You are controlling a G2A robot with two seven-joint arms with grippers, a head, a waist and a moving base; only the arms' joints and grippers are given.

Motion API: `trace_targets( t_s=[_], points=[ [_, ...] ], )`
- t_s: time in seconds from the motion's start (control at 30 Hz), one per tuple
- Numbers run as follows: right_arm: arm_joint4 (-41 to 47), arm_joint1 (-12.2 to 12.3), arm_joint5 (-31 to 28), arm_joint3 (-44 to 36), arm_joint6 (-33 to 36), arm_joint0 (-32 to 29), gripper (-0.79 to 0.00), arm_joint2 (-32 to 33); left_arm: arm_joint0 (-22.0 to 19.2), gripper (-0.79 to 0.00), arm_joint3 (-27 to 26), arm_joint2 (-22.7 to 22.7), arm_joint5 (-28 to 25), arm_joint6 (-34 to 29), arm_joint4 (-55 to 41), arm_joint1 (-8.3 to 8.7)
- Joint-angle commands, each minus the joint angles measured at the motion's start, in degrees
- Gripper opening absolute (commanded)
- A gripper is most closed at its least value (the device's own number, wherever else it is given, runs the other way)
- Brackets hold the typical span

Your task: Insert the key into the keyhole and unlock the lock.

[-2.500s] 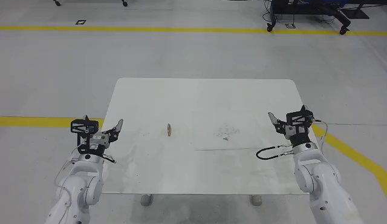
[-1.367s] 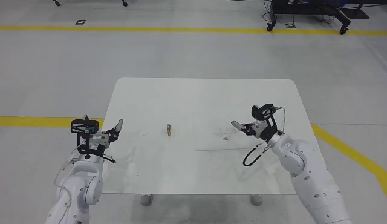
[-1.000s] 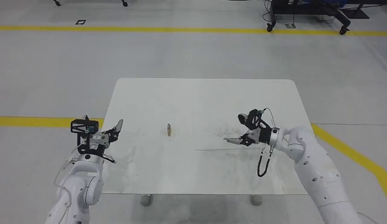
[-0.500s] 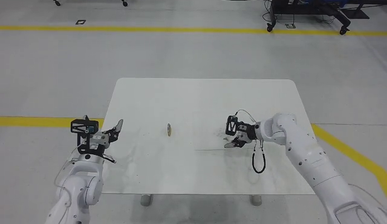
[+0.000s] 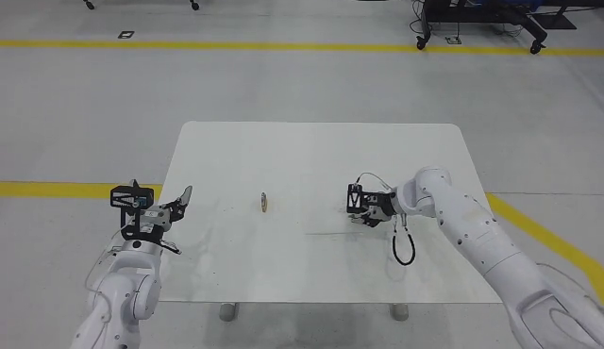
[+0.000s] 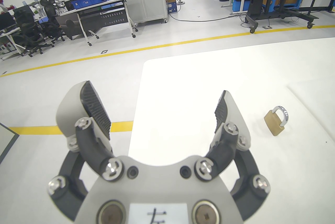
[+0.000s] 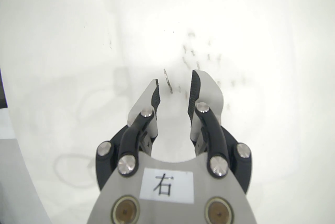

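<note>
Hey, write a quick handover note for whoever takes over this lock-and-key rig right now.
Left gripper: open, holding nothing, at the table's left edge.
Right gripper: closing, low over the key, a finger on each side, not gripping it.
Padlock: on the table left of centre, apart from both grippers.
Done: right gripper lined up on key.
Left: grasp key, insert, unlock.

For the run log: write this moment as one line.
right gripper closing, astride key | left gripper open, at table edge | lock untouched
</note>
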Motion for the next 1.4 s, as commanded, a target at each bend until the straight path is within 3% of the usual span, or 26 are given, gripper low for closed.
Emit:
trace_targets(
  t_s=[0.0, 0.53, 0.77, 1.0, 1.13, 1.23, 1.37],
  points=[
    [0.72, 0.03, 0.0, 0.13, -0.93, 0.65, -0.785, -0.91, 0.0, 0.0, 0.0, 0.0, 0.0, 0.0, 0.0, 0.0],
    [1.31, 1.71, 0.0, -0.01, -5.67, 2.88, -0.785, -5.82, 0.0, 0.0, 0.0, 0.0, 0.0, 0.0, 0.0, 0.0],
    [2.98, 4.11, 0.0, -3.3, -16.22, 1.97, -0.785, -5.95, 0.0, 0.0, 0.0, 0.0, 0.0, 0.0, 0.0, 0.0],
    [5.37, 6.8, 0.0, -6.03, -34.68, 0.54, -0.785, -4.8, 0.0, 0.0, 0.0, 0.0, 0.0, 0.0, 0.0, 0.0],
    [12.05, 7.61, 0.0, -5.64, -44.95, -1.12, -0.785, -5.61, 0.0, 0.0, 0.0, 0.0, 0.0, 0.0, 0.0, 0.0],
    [22.64, 7.57, 0.0, -3.81, -45.52, -1.32, -0.785, -7.84, 0.0, 0.0, 0.0, 0.0, 0.0, 0.0, 0.0, 0.0],
    [22.64, 7.57, 0.0, -3.81, -45.52, -1.32, -0.785, -7.84, 0.0, 0.0, 0.0, 0.0, 0.0, 0.0, 0.0, 0.0]
  ],
)
